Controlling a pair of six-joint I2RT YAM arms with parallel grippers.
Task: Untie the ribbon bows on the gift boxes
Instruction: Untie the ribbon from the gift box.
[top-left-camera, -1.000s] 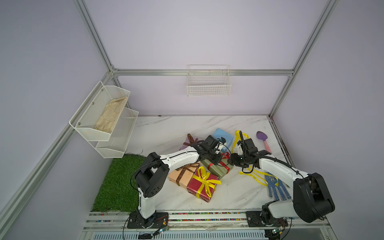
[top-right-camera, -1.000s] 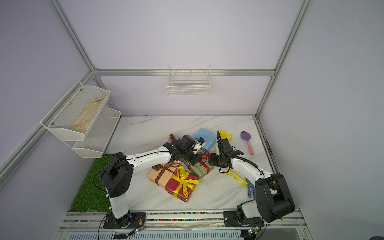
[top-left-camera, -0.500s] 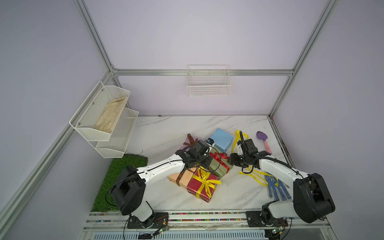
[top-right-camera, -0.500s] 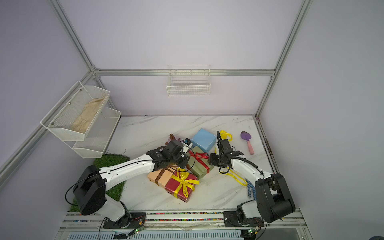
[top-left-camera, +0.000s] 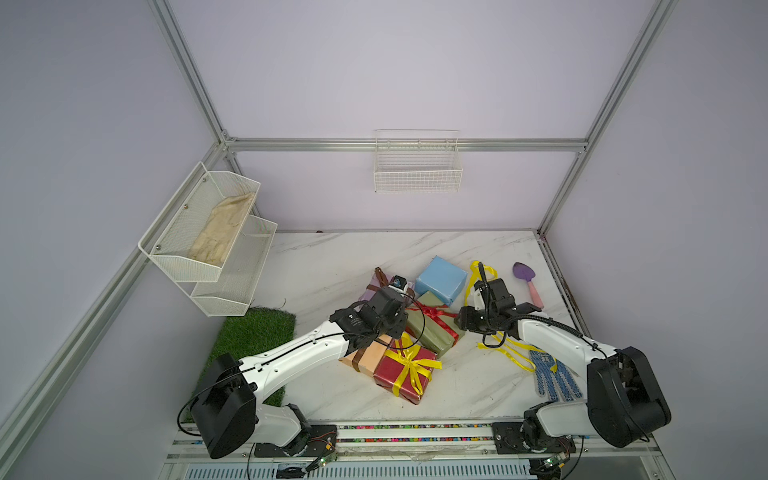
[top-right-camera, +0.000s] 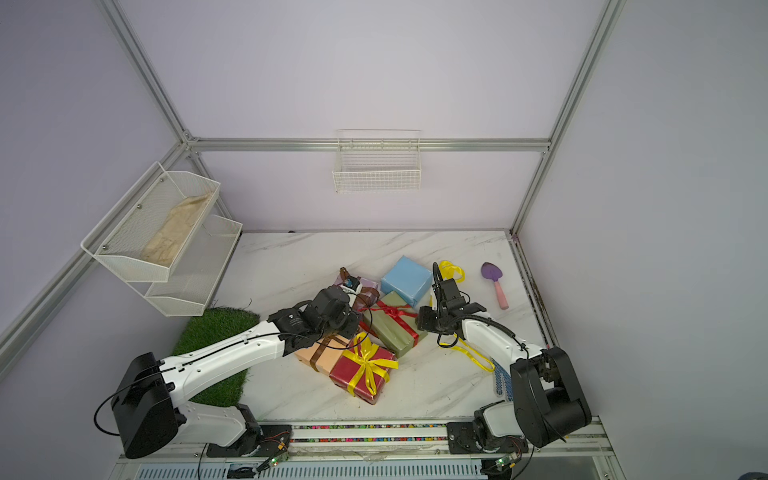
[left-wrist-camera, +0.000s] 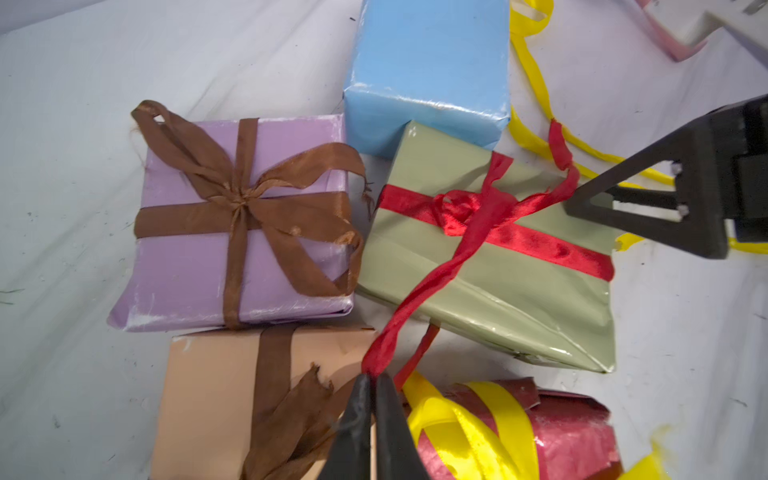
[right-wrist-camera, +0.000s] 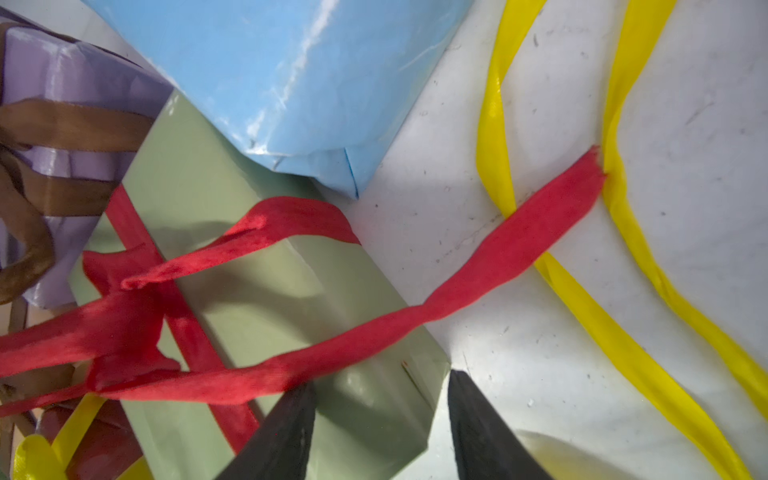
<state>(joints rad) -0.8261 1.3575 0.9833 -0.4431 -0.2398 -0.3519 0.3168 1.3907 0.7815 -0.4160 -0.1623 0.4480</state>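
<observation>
Red satin ribbon (left-wrist-camera: 469, 212) sits knotted atop the olive green paper-wrapped box (left-wrist-camera: 519, 291) on the marble bench (top-left-camera: 332, 266). The left gripper (left-wrist-camera: 374, 378) is clenched on its tail. The right gripper (right-wrist-camera: 380, 380) is parted and empty beside the box. Risk: the unpinned box drags and the knot tightens.

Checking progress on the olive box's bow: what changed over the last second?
The left end effector closed on a tail of the red ribbon and drew back toward its base, pulling it taut across the olive green box. The right end effector stayed open beside that box; everything else looks unmoved.
</observation>
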